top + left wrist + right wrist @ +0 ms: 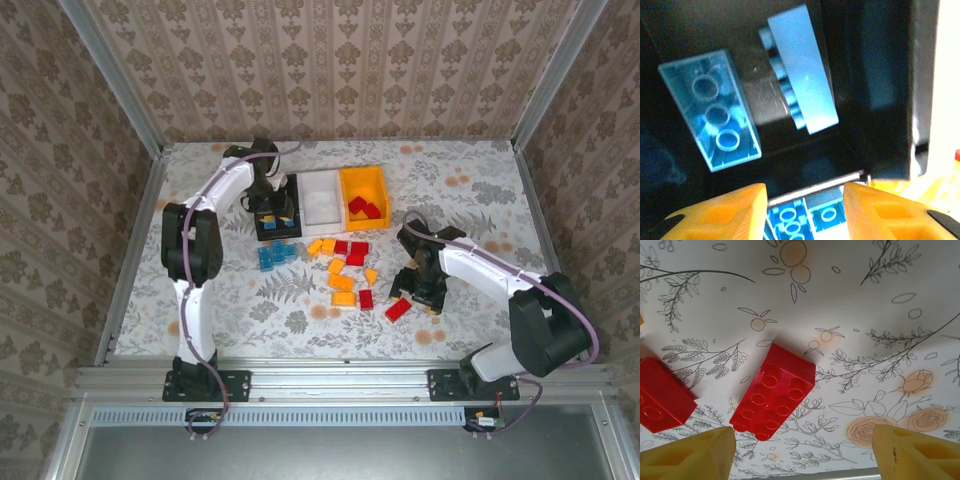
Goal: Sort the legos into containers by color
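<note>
I see beige damask wallpaper on back wall (330,60) & both side walls (40,150), w/ alu frame posts (112,75) at the corners. Surface (480,190) is white w/ floral print, metal rail (340,378) along near edge. Light bright, even.

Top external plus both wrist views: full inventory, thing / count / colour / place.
bins: 3 joined in a row, far-centre: black bin, white bin, orange-yellow bin
blue bricks in bin: 2, blue, inside black bin
blue bricks on table: about 4, blue, arms' side of black bin
orange bricks: about 6, orange, table centre
red bricks in bin: 2, red, inside orange-yellow bin
red bricks on table: about 5, red, centre to right
table: 1, white floral cover
left tool: yellow fingers, open above black bin
right tool: yellow fingers, open above a loose red brick
</note>
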